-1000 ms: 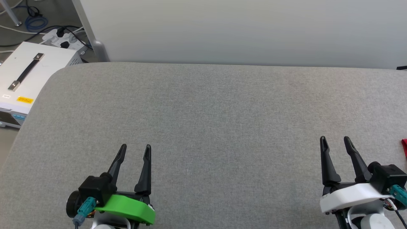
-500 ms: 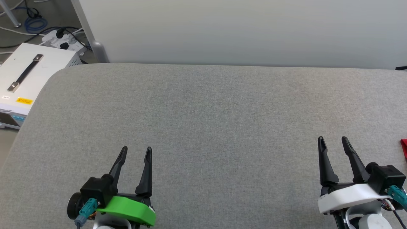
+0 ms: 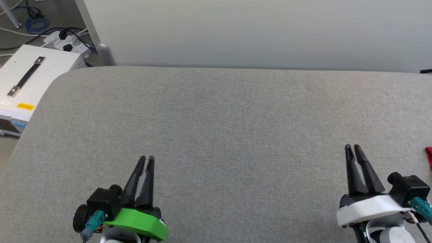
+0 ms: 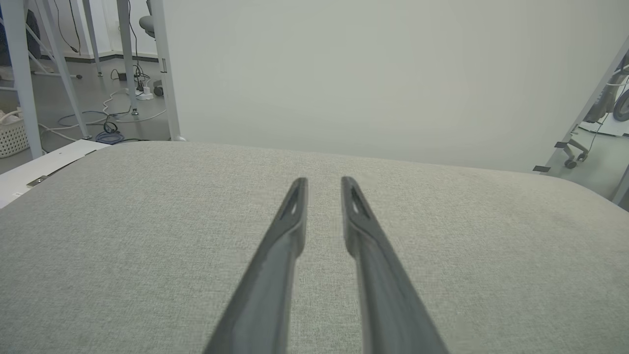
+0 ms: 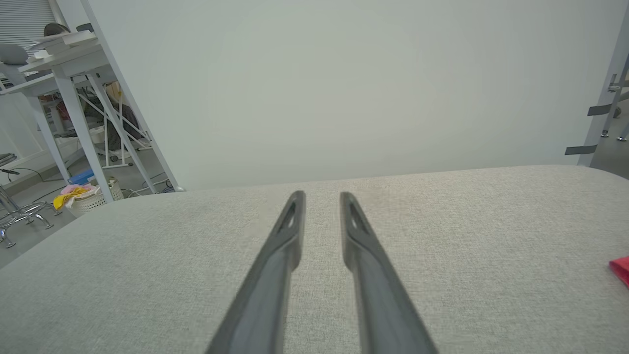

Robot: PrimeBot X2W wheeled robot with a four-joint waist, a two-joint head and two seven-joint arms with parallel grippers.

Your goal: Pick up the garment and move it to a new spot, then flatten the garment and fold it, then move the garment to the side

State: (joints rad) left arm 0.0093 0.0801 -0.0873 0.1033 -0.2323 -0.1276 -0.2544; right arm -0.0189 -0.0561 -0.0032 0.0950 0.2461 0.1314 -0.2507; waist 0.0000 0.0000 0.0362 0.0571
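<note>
Garment (image 3: 429,157): red edge right of right pincer (image 3: 353,147), not touching | right pincer, left pincer (image 3: 146,158): narrowly apart, empty

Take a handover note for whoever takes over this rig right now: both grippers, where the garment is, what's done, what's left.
Left gripper: fingers a narrow gap apart, empty, over the front left of the grey fabric-covered table.
Right gripper: same narrow gap, empty, over the front right.
Things: only an edge of the red garment shows, lying on the table's right side beyond the right gripper; neither gripper touches it.
Done: cannot tell; most of the garment is out of frame, so folded or not is unknown.
Left: look right and check it; if it is unfolded, pick up, move, flatten, fold, set aside.
</note>
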